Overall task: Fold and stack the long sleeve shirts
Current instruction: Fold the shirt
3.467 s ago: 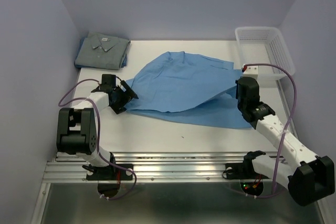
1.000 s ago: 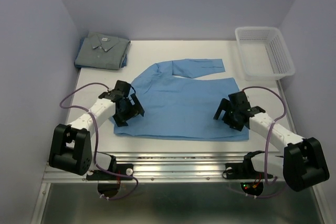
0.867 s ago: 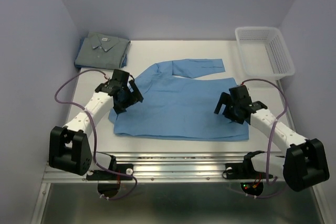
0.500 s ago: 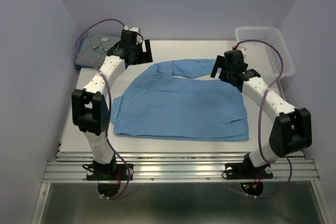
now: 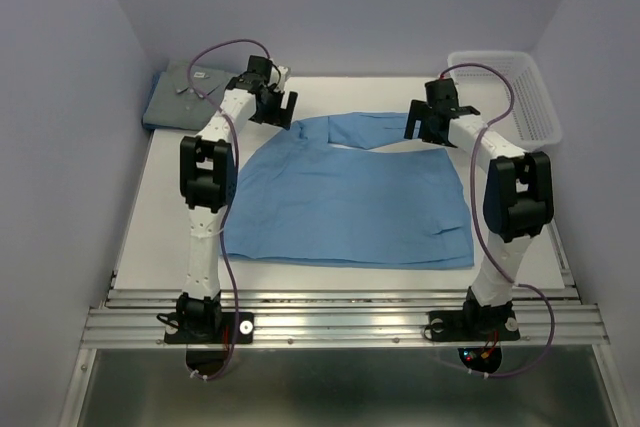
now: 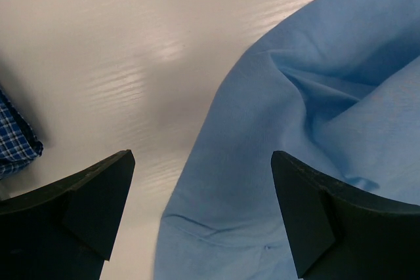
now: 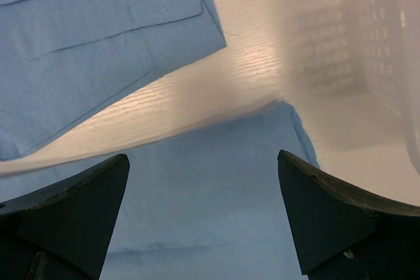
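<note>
Your left claw (image 5: 280, 109) stands wide open with nothing in its hold; in its wrist view the two dark fingers (image 6: 72, 218) are set far apart, and between them you see the rounded far-left edge of the sky-blue shirt (image 6: 295, 129) meeting the bare white surface (image 6: 98, 44); a scrap of blue-checked cloth (image 6: 13, 139) shows at the left edge of that view.

Your right claw (image 5: 420, 127) is also spread wide and grips nothing; below its fingers (image 7: 335, 214) lie the shirt's far-right corner and, beyond a strip of bare surface (image 7: 262, 50), the sleeve (image 7: 98, 31) with its stitched cuff lying flat; whether either claw touches the cloth, you cannot tell.

From above, both arms reach out to the far side of the surface (image 5: 170, 217), one at each far corner of the sky-blue shirt (image 5: 345, 197); the shirt lies spread flat in the middle, its sleeve (image 5: 380, 129) laid across the far edge toward the right claw.

The grey-blue shirt (image 5: 185, 97) sits folded in the far-left corner, collar up, just beside the left claw; the white mesh basket (image 5: 540, 97) stands in the far-right corner, its wall (image 7: 394, 44) near the right claw.
</note>
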You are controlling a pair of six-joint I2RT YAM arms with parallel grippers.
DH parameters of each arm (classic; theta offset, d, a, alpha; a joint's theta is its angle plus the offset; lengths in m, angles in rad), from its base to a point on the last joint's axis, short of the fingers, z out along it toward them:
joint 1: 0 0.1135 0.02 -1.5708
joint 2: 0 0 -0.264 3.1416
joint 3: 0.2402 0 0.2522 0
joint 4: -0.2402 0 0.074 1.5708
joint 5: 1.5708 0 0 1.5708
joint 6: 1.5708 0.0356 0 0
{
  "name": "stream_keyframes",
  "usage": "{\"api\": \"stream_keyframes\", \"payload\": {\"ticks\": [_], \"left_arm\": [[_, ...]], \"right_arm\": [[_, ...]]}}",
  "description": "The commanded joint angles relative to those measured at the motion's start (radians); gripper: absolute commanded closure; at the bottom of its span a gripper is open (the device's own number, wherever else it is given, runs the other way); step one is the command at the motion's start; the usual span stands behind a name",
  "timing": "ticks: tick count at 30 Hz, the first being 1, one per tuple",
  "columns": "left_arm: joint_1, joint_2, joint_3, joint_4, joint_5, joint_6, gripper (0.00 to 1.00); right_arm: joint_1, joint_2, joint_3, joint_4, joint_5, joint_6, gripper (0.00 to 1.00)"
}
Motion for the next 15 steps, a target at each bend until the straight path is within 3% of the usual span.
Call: {"api": "stream_keyframes", "payload": {"ticks": [1,9,15], "left_arm": [[0.009,0.022,0.091,-0.042,0.054,0.056,0.01],[0.009,0.139,0.183,0.025,0.063,0.027,0.01],[0.004,0.166,0.194,0.073,0.215,0.028,0.01]], "right_arm": [[0.000,0.036,0.067,-0.020,0.021,-0.044,0.00],[0.000,0.087,0.076,-0.024,0.013,-0.021,0.00],[0.000,0.090,0.067,-0.024,0.007,-0.015,0.00]]}}
